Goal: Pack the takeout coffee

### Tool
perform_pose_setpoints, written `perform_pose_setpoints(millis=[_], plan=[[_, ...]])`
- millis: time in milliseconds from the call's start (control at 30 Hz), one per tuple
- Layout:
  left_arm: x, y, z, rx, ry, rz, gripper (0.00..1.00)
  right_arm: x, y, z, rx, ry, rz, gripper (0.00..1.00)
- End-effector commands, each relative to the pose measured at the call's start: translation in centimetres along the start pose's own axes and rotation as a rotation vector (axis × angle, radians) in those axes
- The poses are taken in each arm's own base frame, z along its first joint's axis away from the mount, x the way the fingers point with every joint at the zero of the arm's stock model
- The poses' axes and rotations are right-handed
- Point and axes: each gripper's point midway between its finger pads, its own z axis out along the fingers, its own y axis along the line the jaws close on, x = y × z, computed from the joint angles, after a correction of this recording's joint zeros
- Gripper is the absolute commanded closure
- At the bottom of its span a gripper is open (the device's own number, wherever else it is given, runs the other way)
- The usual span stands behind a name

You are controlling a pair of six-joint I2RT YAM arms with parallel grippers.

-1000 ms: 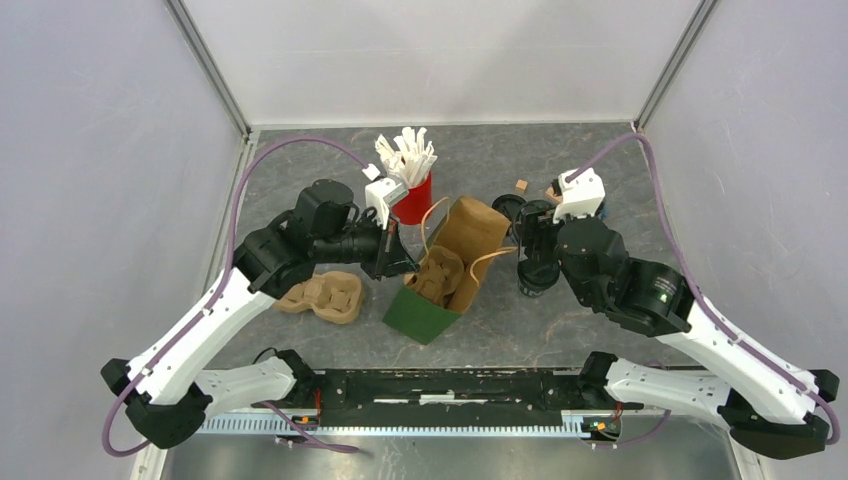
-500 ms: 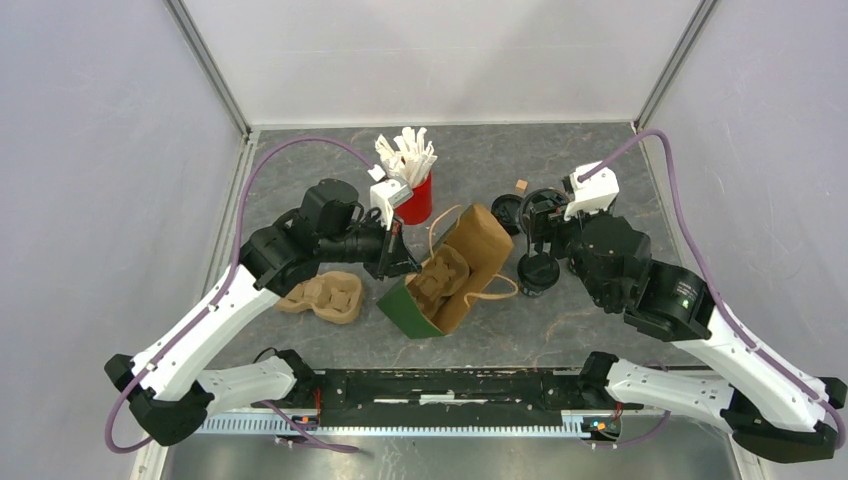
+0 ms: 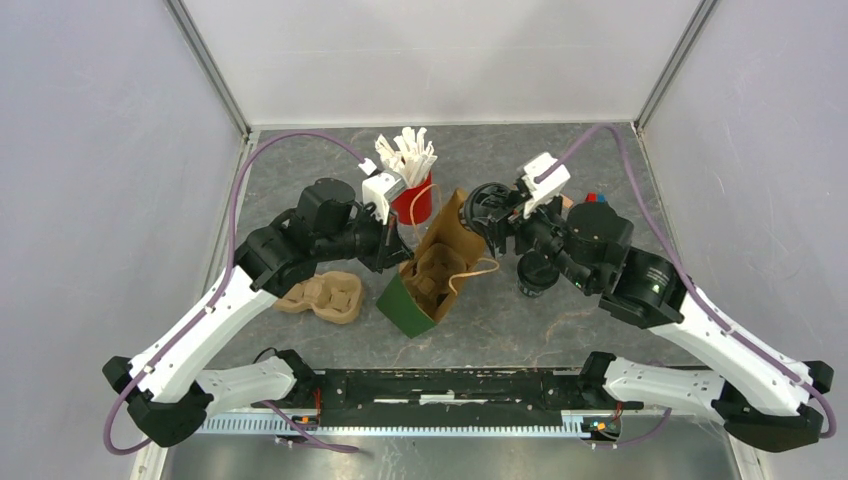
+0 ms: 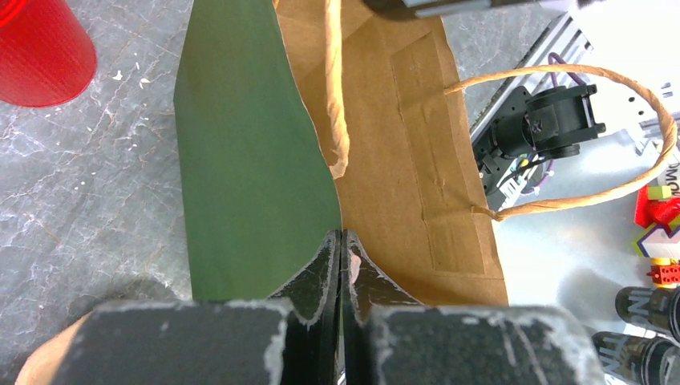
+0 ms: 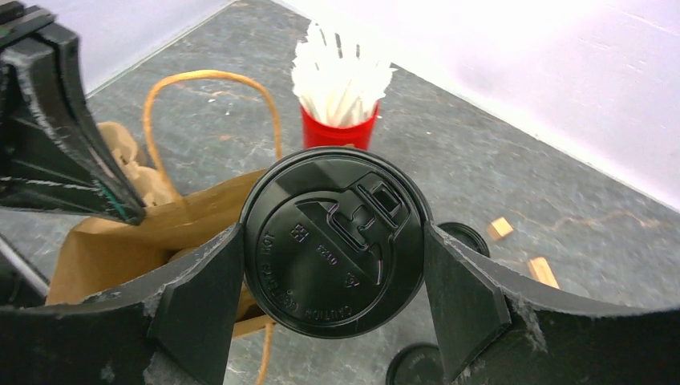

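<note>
- right gripper: jaws spread wide and clamped on the side walls of the takeout coffee, lid fitted.
- Cup is off the table, mid-table toward the far edge, hanging over the right side of the paper bag at its mouth end.
- Lid faces the wrist cam, so I read the cup's long axis as running from the wrist out toward the bag mouth, base leading.
- left gripper: jaws together, pinching the bag rim where green outside meets brown inside. Looks like it's propping the mouth open.
- Bag stands upright on its base, mouth facing up. A pulp carrier sits inside.
- My call: neither arm is free. The cup needs to go down and near-left into the mouth.
- Snag risk: the twine handle loops across the opening. The red cup of sticks stands just beyond the rim.
</note>
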Motion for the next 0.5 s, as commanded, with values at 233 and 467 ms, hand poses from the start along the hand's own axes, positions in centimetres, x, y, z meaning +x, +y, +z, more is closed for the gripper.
perform_pose_setpoints(millis=[233,467], plan=[[-3.7,1.0,-2.1,-0.119,-0.113,0.015,0.62,2.7,5.5,2.8,-0.249,0.062,-0.083,0.21],[-4.7,2.6,-7.1,-0.358,-0.118,-0.254,0.43,3.5,5.6,3.6,-0.243,0.086,-0.119,0.21]])
